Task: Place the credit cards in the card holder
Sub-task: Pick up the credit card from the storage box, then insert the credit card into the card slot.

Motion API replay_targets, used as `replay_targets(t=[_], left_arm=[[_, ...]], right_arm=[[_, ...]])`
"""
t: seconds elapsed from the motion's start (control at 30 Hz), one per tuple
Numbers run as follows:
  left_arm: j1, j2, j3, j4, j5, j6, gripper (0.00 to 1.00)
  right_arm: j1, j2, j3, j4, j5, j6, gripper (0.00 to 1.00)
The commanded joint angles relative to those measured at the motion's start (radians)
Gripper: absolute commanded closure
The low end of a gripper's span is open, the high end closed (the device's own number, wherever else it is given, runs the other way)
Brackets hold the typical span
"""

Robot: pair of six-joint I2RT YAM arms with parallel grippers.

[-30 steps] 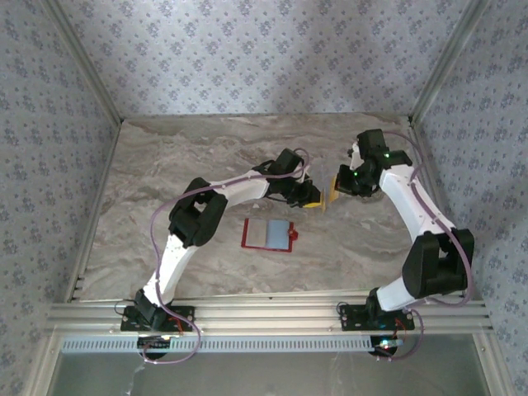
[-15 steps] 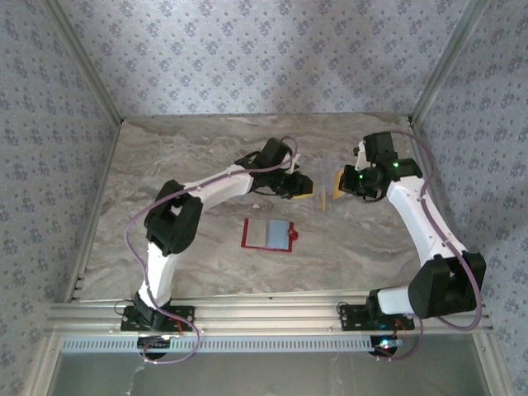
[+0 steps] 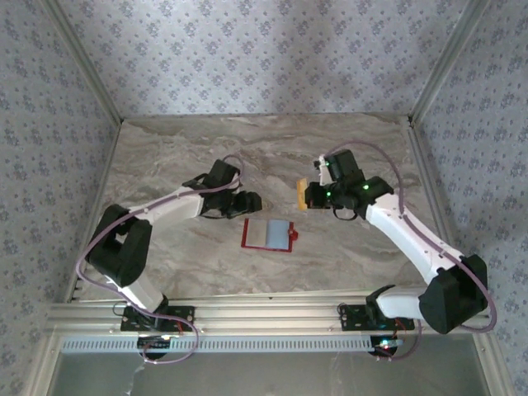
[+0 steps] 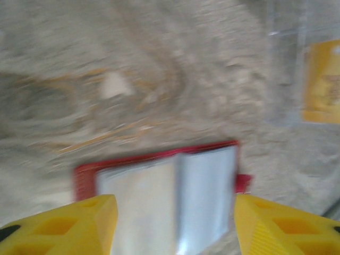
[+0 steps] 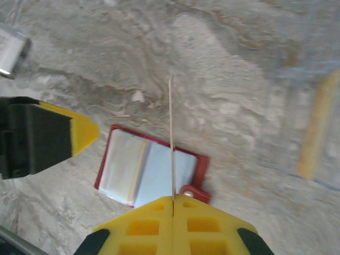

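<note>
- My left hand (image 3: 251, 203), released and empty, hovers centre-left, just beside the open red card holder (image 3: 268, 234).
- My right hand (image 3: 308, 196), centre-right, clamps a tan-yellow credit card (image 3: 301, 194) by its edge.

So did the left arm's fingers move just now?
Yes. The left fingers swung left, from past the holder's right edge to just above its left corner.

Credit cards: two. These are the tan-yellow card (image 3: 301, 195) and the yellow card in the clear plastic stand.
Red card holder (image 3: 246, 234): one.
Arms: two, left arm (image 3: 169, 208) and right arm (image 3: 404, 238).
End effectors: two, left end effector (image 3: 256, 202) and right end effector (image 3: 308, 196).
Marbled worktop (image 3: 181, 157): one.
</note>
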Motion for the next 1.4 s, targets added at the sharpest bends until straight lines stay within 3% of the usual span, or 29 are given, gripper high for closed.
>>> replay_targets(t=[0.0,0.2,0.4,0.8,1.13,1.37], left_arm=[[0.014,-0.074,-0.062,-0.007,-0.076,0.022,0.34],[0.056,-0.113,-0.167,0.025,-0.073,0.019,0.3],[0.06,-0.095,-0.208,0.031,-0.054,0.066,0.32],[0.059,0.047,-0.207,0.181,0.075,0.069,0.55],[0.028,0.098,-0.184,0.181,0.064,0.073,0.69],[0.003,0.116,-0.169,0.173,0.048,0.074,0.73]], right_arm=[[0.055,0.013,-0.053,0.142,-0.015,0.043,1.0],[0.115,0.052,-0.167,0.362,-0.147,0.106,1.0],[0.122,0.111,-0.262,0.536,-0.235,0.176,1.0],[0.082,0.216,-0.422,0.788,-0.359,0.34,1.0],[0.073,0.221,-0.523,0.895,-0.385,0.417,1.0],[0.061,0.273,-0.548,0.956,-0.414,0.459,1.0]])
